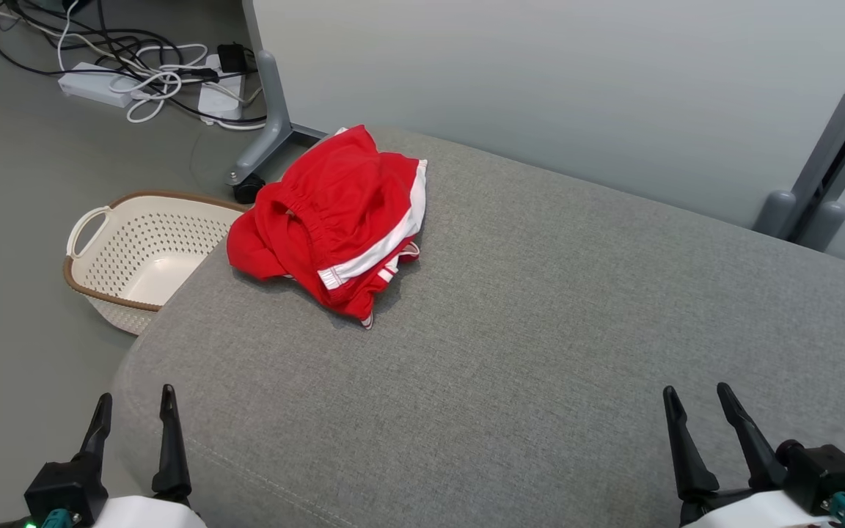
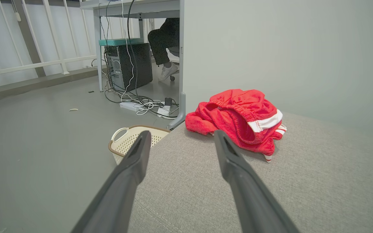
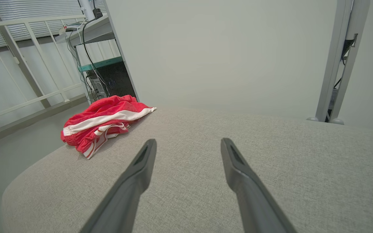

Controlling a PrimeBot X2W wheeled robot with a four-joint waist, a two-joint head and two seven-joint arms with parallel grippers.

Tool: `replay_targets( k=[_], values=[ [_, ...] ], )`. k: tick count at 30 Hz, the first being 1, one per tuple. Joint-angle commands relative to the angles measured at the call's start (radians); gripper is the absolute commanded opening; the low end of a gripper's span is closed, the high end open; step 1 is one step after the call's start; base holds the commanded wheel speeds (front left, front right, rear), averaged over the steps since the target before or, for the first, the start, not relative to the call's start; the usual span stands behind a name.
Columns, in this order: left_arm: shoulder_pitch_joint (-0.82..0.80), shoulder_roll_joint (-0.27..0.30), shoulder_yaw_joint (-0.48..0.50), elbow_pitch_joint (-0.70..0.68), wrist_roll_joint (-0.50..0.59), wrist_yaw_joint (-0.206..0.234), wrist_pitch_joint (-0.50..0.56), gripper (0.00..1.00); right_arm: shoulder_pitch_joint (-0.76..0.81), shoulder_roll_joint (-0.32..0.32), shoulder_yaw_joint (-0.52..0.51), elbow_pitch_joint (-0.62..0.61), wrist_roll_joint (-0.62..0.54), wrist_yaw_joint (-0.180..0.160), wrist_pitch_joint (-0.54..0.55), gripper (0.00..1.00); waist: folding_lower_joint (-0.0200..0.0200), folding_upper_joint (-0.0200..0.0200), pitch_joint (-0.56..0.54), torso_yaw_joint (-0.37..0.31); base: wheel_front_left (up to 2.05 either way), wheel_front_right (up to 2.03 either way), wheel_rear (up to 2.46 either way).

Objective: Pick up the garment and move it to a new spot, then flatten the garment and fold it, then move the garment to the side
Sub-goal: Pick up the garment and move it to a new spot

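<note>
the fingers (image 1: 170,447) of the left gripper (image 1: 136,396) stand well apart with nothing between them, down at 7 o'clock in the head view, poking up over the rounded corner of the grey cushion (image 1: 540,330). over at 5 o'clock the right gripper (image 1: 695,390) matches it: its two dark fingers (image 1: 681,440) are spread wide and hold nothing, hanging above the near edge of the fabric. both wrist views show the same thing, each pair of prongs parted with bare grey weave between them.

the red shorts (image 1: 334,213) lie in a crumpled heap on the cushion toward 11 o'clock, close to its far left edge, well apart from both grippers. the elastic waistband is bunched up on the left side of the heap, and a broad white stripe runs along the right side. a striped hem pokes out at the heap's 6 o'clock.

on the floor at 9 o'clock from the shorts sits a cream perforated laundry basket (image 1: 144,249) with a brown rim, tucked partly behind the cushion's edge. behind the cushion stands a pale partition panel (image 1: 540,73). power strips and a tangle of cables (image 1: 136,81) lie on the floor at 10 o'clock. from the left wrist view, a computer tower (image 2: 128,66) stands under a desk, and a person's leg and white shoe (image 2: 168,71) show just beside it.
</note>
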Motion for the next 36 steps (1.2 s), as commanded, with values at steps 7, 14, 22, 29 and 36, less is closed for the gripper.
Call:
replay_targets(
  k=[7,14,22,29,36],
  values=[
    [0.013,0.011,0.009,-0.011,-0.015,0.01,-0.001,1.0,-0.011,-0.007,0.009,0.011,0.008,0.002,-0.01,1.0,0.0,-0.0001,-0.002,0.002,0.0,0.0,0.0],
    [-0.025,0.014,0.009,-0.001,-0.035,0.0,-0.005,1.0,-0.017,-0.008,0.008,0.013,-0.002,0.002,-0.011,1.0,0.0,-0.0001,0.009,-0.023,0.0,0.0,0.0],
    [-0.151,0.03,0.031,0.013,-0.081,-0.019,-0.009,1.0,-0.046,-0.019,-0.003,0.004,-0.03,0.002,-0.005,1.0,0.0,-0.0001,0.072,-0.109,0.0,0.0,0.0],
    [-0.344,0.086,0.054,0.042,-0.104,-0.037,0.011,1.0,-0.097,-0.061,-0.023,-0.032,-0.037,0.002,0.006,1.0,0.0,-0.0001,0.201,-0.238,0.0,0.0,0.0],
    [-0.53,0.155,0.079,0.082,-0.112,-0.038,0.048,1.0,-0.145,-0.087,-0.061,-0.062,-0.034,0.002,0.0,1.0,0.0,-0.0001,0.328,-0.352,0.0,0.0,0.0]
  ],
)
